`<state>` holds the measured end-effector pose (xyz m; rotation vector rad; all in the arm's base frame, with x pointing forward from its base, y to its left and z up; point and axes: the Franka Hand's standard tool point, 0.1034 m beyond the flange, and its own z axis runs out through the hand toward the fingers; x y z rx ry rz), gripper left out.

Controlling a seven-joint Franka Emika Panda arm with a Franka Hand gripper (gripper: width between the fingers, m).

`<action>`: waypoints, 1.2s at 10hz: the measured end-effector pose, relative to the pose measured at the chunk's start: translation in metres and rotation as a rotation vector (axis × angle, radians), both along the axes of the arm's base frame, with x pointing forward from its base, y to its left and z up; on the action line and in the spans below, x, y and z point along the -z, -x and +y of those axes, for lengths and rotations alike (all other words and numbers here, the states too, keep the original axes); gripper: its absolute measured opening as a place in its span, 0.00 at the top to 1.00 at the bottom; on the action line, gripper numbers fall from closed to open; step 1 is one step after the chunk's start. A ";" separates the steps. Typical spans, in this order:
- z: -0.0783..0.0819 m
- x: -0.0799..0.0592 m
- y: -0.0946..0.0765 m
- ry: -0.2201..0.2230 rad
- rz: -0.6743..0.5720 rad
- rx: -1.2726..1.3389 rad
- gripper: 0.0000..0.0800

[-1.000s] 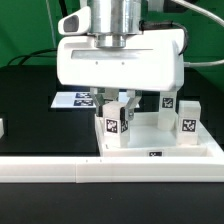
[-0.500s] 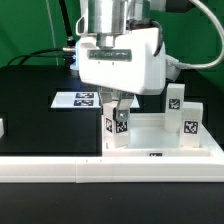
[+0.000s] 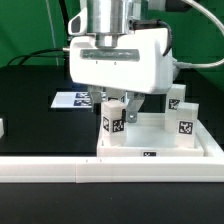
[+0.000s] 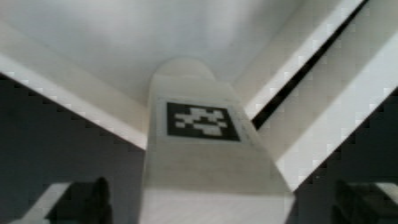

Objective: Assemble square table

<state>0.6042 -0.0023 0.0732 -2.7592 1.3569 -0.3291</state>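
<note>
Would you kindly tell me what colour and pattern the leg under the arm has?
The leg is white with a black-and-white square tag, clearest in the wrist view.

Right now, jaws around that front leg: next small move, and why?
Probably turn the gripper back around the leg, to grip it again. Its jaws look open, apart from the leg, which stands upright in the square table slab's corner, seemingly seated. Two more legs already stand at the exterior view's right.
</note>
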 end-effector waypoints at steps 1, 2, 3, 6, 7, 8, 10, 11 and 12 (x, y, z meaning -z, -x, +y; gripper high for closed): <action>-0.002 -0.001 -0.001 0.032 0.006 -0.150 0.20; -0.004 -0.001 -0.001 0.049 0.020 -0.250 0.20; -0.007 -0.001 -0.002 0.074 0.029 -0.383 0.19; -0.002 0.001 -0.003 0.111 0.042 -0.562 0.19; 0.000 0.000 -0.003 0.119 0.041 -0.600 0.19; 0.003 -0.001 -0.004 0.131 0.041 -0.650 0.19; 0.000 -0.001 -0.003 0.156 0.048 -0.753 0.19; 0.002 -0.001 -0.003 0.174 0.053 -0.829 0.19; 0.005 -0.001 -0.001 0.186 0.057 -0.891 0.19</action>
